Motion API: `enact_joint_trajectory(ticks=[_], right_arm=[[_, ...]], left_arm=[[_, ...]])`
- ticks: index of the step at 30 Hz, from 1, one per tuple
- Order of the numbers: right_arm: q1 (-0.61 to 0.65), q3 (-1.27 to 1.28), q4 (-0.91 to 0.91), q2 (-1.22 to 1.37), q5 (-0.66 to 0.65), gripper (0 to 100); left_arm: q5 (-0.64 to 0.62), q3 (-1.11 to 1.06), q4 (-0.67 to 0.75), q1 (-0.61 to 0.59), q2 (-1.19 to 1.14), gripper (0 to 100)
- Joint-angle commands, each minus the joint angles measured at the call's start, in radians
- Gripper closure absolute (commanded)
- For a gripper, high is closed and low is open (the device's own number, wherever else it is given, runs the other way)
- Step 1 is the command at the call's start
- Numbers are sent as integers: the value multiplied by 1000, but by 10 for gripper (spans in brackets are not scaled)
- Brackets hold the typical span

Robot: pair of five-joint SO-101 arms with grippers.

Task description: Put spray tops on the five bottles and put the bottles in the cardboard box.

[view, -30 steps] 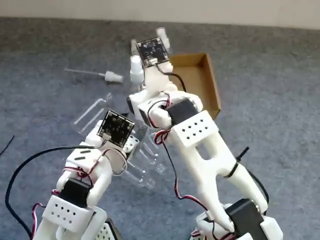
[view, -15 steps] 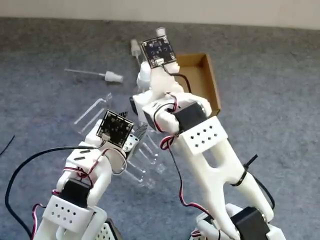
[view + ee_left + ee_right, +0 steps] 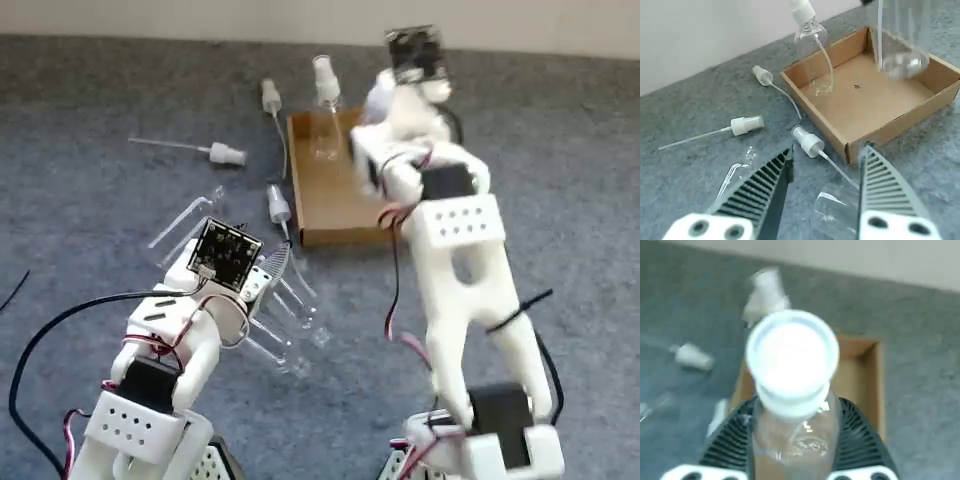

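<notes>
My right gripper (image 3: 792, 442) is shut on a clear bottle (image 3: 790, 430) with a white spray top (image 3: 792, 357), held above the cardboard box (image 3: 335, 205). The left wrist view shows that held bottle (image 3: 897, 47) hanging over the box (image 3: 900, 117). Another capped bottle (image 3: 325, 125) stands upright in the box's far left corner. My left gripper (image 3: 822, 192) is open low over the carpet, with a lying uncapped bottle (image 3: 832, 212) below its fingers. Three loose spray tops lie nearby: one (image 3: 278, 207) beside the box, one (image 3: 270, 96) farther back, one (image 3: 226, 153) to the left.
More clear uncapped bottles lie on the grey carpet by the left arm (image 3: 290, 325) and to its left (image 3: 185, 222). A black cable (image 3: 40, 335) loops at the lower left. A pale wall (image 3: 150, 15) borders the far edge.
The right arm has swung to the right and farther back with its capped bottle, uncovering the box and the bottle standing in it. The left arm has stayed still.
</notes>
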State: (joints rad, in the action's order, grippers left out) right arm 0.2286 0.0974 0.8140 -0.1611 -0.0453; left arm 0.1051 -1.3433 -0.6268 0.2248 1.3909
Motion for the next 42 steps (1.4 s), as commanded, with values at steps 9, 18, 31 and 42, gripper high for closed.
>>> enact_joint_trajectory(ticks=[9, 18, 31, 42], right_arm=[[-77, -302, -282, 441, 23, 995], [-77, -343, -449, 590, 48, 995], [-71, -337, -472, 634, 46, 988], [-47, -335, -470, 634, 51, 865]], left_arm=[[9, -16, 0, -102, 8, 804], [8, -48, 77, -107, 2, 804], [8, -47, 77, -107, 2, 804], [8, -47, 77, -110, 2, 804]])
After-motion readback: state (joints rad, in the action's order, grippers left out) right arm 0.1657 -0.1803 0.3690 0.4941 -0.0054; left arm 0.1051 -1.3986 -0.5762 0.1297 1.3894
